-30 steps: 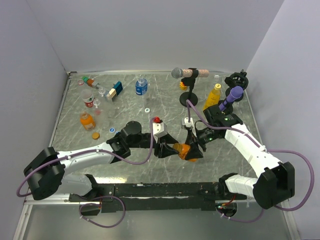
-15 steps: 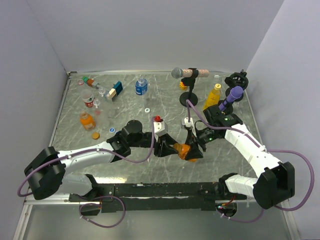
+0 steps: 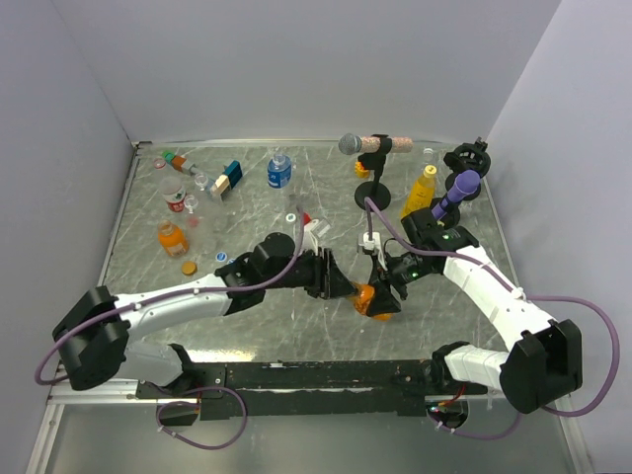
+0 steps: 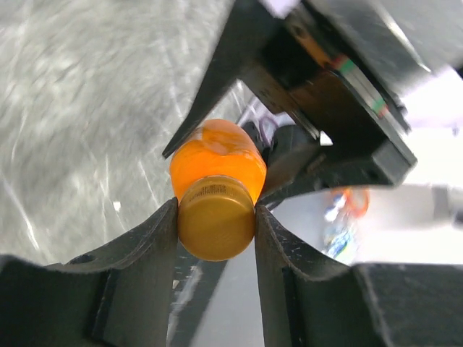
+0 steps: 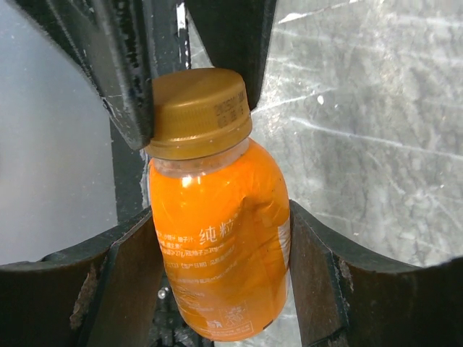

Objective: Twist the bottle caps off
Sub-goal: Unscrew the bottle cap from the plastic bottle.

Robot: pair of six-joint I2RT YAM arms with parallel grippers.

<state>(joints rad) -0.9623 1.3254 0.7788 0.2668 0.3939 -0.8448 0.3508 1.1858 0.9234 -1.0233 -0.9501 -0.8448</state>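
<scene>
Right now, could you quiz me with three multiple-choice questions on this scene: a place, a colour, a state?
1. Where is the orange bottle that the right pincer grips?
A) at the table's far left corner
B) between both pincers
C) beside the microphone
2. What colour is its cap?
A) white
B) blue
C) golden orange
3. What is the left pincer doing?
A) closed on the cap
B) open above the cap
C) gripping the bottle's body
Answers: 1 B, each pincer clamps one end; 2 C, close in both wrist views; 3 A, its fingers press the cap's sides.
</scene>
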